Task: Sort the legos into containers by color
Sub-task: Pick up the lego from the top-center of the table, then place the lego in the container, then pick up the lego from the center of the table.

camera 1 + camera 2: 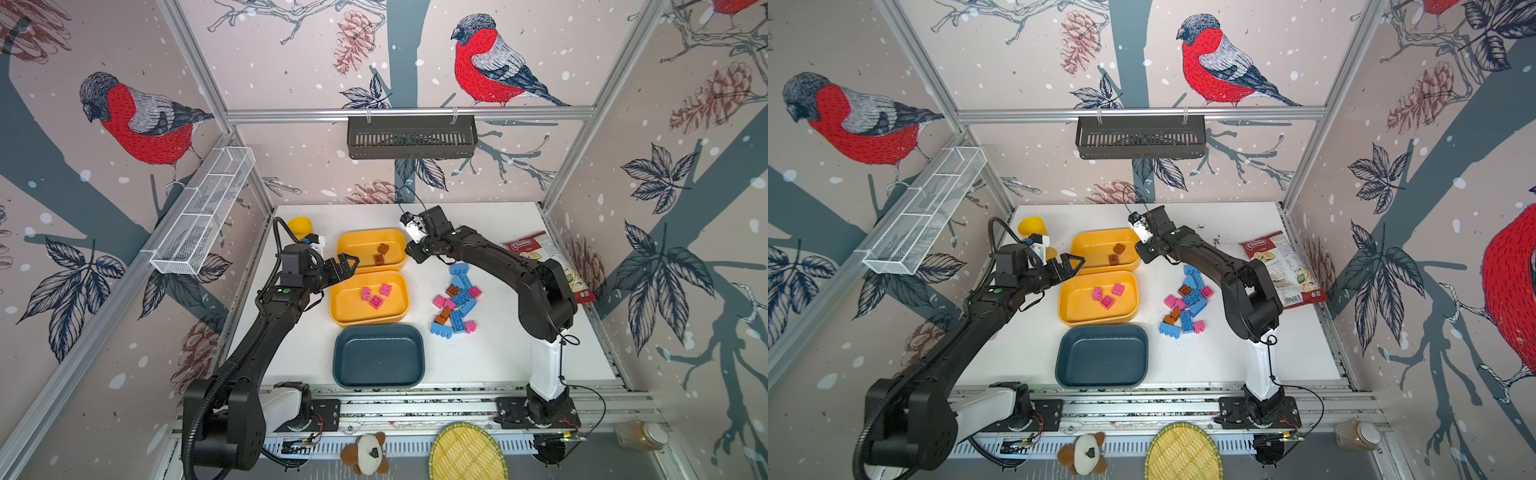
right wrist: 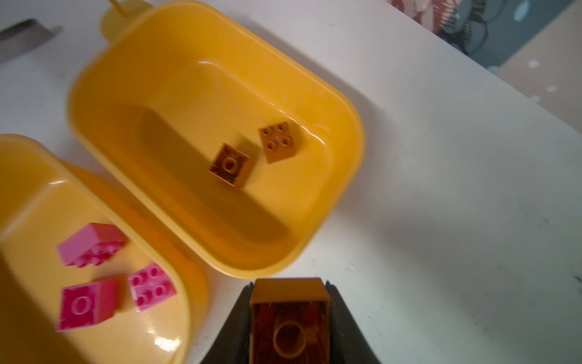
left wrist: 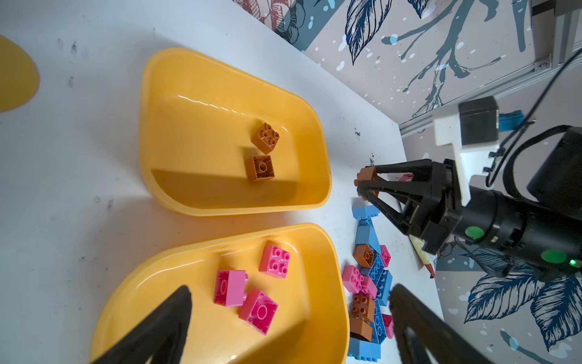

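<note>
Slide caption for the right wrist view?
Right pincer grips a brown brick near the yellow tray holding two brown bricks.

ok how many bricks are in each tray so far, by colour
brown bricks: 2, far yellow tray
pink bricks: 3, near yellow tray
blue bricks: 0, teal tray holds none
total: 5 in trays, plus a brown brick in the right gripper

Top views overhead, far — wrist views close, sharing yellow trays [image 3: 189, 132]
</note>
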